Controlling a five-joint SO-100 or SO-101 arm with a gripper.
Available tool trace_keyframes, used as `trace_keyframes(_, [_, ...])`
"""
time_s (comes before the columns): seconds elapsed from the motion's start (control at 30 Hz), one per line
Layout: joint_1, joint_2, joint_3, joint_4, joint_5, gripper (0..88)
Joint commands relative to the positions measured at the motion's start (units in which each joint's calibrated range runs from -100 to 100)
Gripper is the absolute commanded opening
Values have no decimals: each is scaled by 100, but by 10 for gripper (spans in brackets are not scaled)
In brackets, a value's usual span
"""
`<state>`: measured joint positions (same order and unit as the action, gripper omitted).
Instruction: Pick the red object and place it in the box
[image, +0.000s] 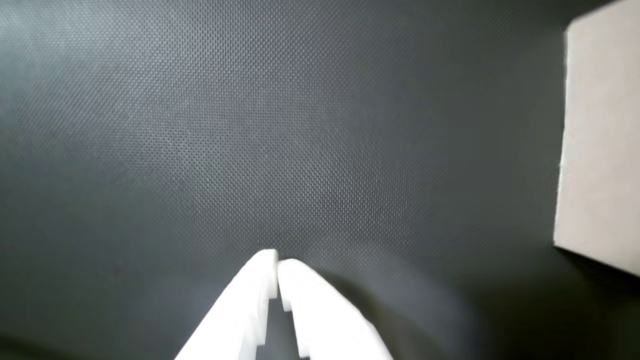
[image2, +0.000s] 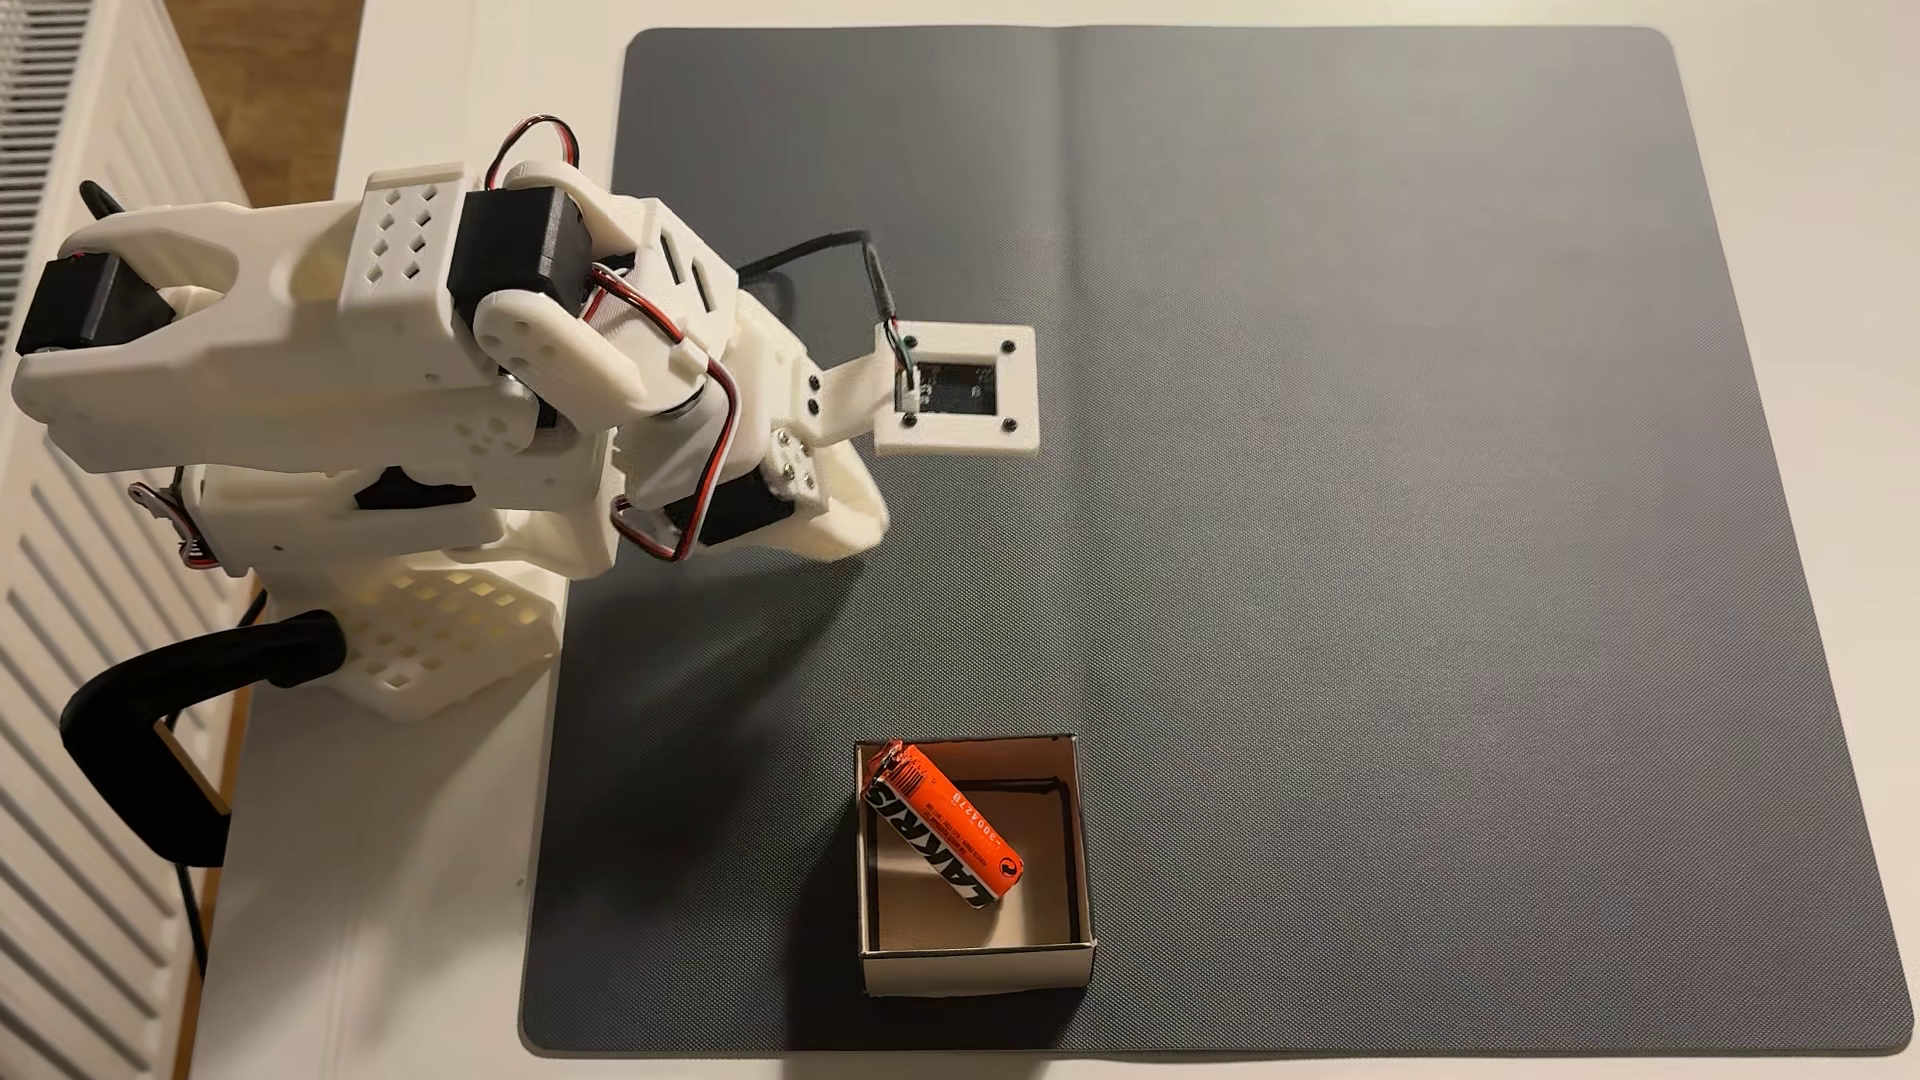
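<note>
The red object (image2: 943, 825), a glossy orange-red roll with crimped ends, leans tilted inside the box (image2: 977, 968), one end propped on a corner. Well apart from the box, the gripper (image: 277, 261) hangs with smooth white plastic fingers (image: 320, 305) pressed together, empty, over the dark woven-textured mat (image2: 1351, 519).

Roll in the box, arm well apart from it

In the fixed view the roll (image2: 943, 824) lies slantwise in the box (image2: 977, 966), one end propped on the box's upper-left corner. The box stands on the mat (image2: 1403, 519), near the mat's lower edge. The arm (image2: 436, 343) stands above and left of the box, reaching over the mat's left edge. In the wrist view the box (image: 600, 145) lies right of the gripper (image: 277, 262).
</note>
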<state>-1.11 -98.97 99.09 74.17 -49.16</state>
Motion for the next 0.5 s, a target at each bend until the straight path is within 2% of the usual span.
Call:
trace_keyframes(0.0, [-15,-18,73,196,19,8])
trace_keyframes(0.13, [-7,-18,73,214,155,8])
trace_keyframes(0.47, [7,-18,73,214,150,7])
